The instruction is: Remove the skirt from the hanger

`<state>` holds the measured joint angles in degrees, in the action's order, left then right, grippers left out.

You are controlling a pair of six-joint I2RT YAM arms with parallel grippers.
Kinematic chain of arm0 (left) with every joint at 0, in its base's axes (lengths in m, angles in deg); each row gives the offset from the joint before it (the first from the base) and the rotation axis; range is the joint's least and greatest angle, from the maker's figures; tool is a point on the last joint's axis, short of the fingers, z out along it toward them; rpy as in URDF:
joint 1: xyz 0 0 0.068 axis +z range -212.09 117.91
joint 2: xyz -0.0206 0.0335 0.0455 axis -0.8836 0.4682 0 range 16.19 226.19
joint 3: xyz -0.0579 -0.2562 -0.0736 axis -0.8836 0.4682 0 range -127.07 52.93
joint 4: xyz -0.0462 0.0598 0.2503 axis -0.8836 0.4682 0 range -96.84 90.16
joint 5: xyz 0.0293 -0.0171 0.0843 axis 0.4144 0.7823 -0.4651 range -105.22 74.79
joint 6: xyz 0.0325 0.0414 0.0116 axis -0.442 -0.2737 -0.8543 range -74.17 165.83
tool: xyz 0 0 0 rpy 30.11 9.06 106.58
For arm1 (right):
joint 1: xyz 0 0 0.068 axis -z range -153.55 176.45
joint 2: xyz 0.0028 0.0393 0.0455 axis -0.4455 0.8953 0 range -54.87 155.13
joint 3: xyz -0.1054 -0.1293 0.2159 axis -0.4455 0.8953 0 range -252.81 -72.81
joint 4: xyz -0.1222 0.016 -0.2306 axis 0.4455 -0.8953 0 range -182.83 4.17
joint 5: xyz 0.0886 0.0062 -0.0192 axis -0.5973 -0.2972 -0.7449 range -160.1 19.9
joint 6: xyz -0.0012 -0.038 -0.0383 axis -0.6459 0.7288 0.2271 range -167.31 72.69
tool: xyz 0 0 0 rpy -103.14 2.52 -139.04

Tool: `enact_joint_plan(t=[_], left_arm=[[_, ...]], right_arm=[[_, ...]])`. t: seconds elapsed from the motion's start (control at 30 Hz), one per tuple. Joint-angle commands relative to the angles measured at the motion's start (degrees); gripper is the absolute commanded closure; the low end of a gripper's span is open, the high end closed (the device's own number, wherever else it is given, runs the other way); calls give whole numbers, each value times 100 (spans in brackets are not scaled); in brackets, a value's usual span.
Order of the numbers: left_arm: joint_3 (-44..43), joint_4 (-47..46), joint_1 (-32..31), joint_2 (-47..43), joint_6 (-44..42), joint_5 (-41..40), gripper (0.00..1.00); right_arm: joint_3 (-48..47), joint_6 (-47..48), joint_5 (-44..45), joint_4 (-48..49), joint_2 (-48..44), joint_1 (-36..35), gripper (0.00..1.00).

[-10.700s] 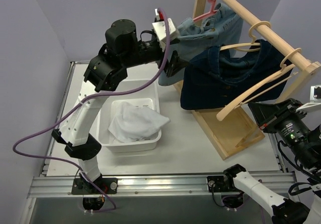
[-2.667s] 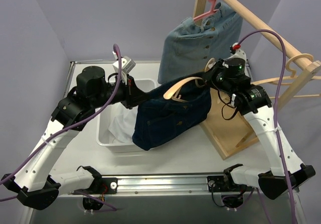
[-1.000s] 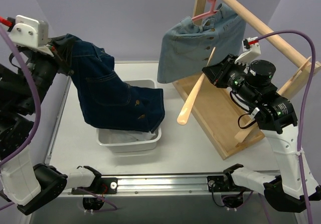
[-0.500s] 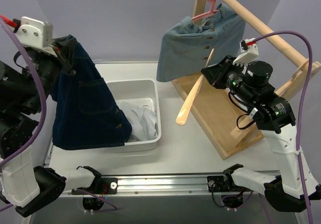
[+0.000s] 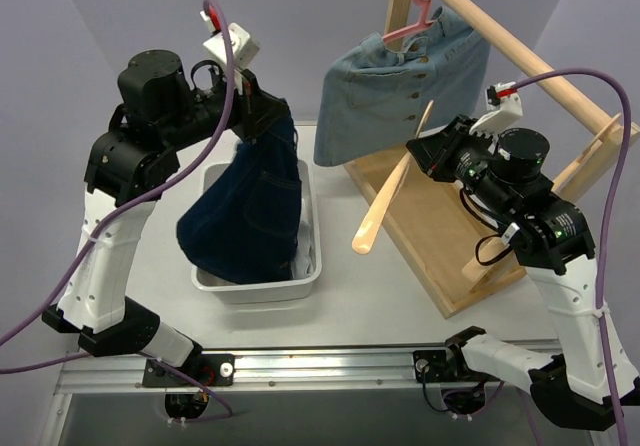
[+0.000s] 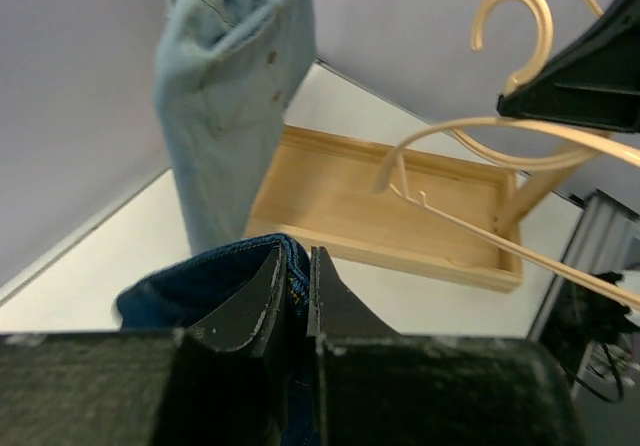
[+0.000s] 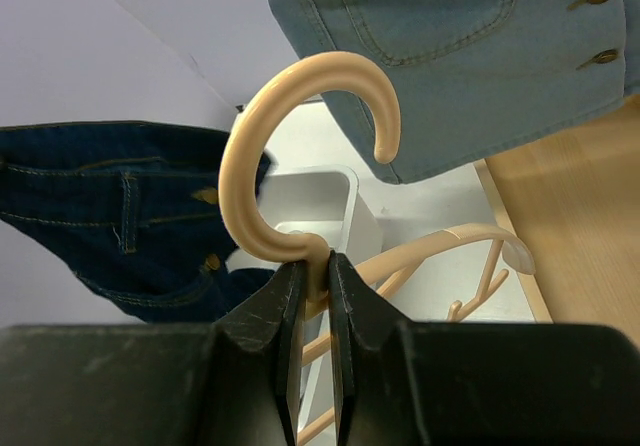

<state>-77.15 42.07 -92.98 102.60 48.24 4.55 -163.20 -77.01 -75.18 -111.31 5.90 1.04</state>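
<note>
The dark blue denim skirt (image 5: 250, 216) hangs free of the hanger from my left gripper (image 5: 262, 124), which is shut on its waistband, and its lower part sags into the white bin (image 5: 262, 291). The left wrist view shows the waistband (image 6: 190, 281) pinched between the left gripper's (image 6: 297, 256) fingers. My right gripper (image 5: 428, 152) is shut on the neck of the bare tan hanger (image 5: 385, 201), held tilted above the rack's base. In the right wrist view the hanger hook (image 7: 270, 156) rises from the right gripper (image 7: 316, 266), with the skirt (image 7: 110, 196) behind it.
A light blue denim skirt (image 5: 400, 76) hangs on a pink hanger (image 5: 415, 21) from the wooden rack rail (image 5: 520, 61). The rack's flat wooden base (image 5: 440, 236) lies right of the bin. Purple walls close in at the back and on both sides.
My left arm has swung from the far left to above the bin, carrying the skirt, whose lower part now sags into it. The right gripper has taken the hanger off the rack.
</note>
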Motion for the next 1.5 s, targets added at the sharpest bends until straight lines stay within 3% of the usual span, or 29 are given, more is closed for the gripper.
enact_joint_plan(t=[0.0,0.27,0.33,0.53,0.57,0.67,0.8,1.1,1.23,1.33,1.37,1.43,1.47], left_arm=[[8,-522,40,-344,233,1054,98],[1896,-1681,197,-801,1179,2302,98],[2170,-2470,320,-828,1655,3030,98],[2751,-4765,321,-828,3298,3980,98],[2786,-5220,321,-793,3892,4113,98],[3032,-7335,330,-661,5132,4385,98],[3147,-8229,365,-520,5937,4536,98],[4464,-7299,1427,-1266,5550,4421,98],[5115,-6835,2873,-1583,5700,4334,98],[5134,-5319,3265,-1715,4930,4001,98],[5072,-4320,3248,-1715,4265,3599,98],[4914,-3550,3274,-1794,3760,3176,98],[4809,-2658,3318,-1829,3140,2521,98]], right_arm=[[4,95,139,174,-109,-52,100],[250,69,77,315,-136,-52,100],[285,78,104,298,-136,-61,100],[329,95,113,297,-171,-61,100],[338,87,121,306,-180,-52,100],[381,95,121,315,-206,-61,100],[417,95,139,280,-241,-61,100],[312,201,227,95,-294,-61,100],[206,227,280,16,-277,-52,100],[206,210,245,42,-277,-61,100],[206,201,245,43,-268,-61,100],[162,227,245,-10,-233,-69,100],[92,236,253,-36,-224,-61,100]])
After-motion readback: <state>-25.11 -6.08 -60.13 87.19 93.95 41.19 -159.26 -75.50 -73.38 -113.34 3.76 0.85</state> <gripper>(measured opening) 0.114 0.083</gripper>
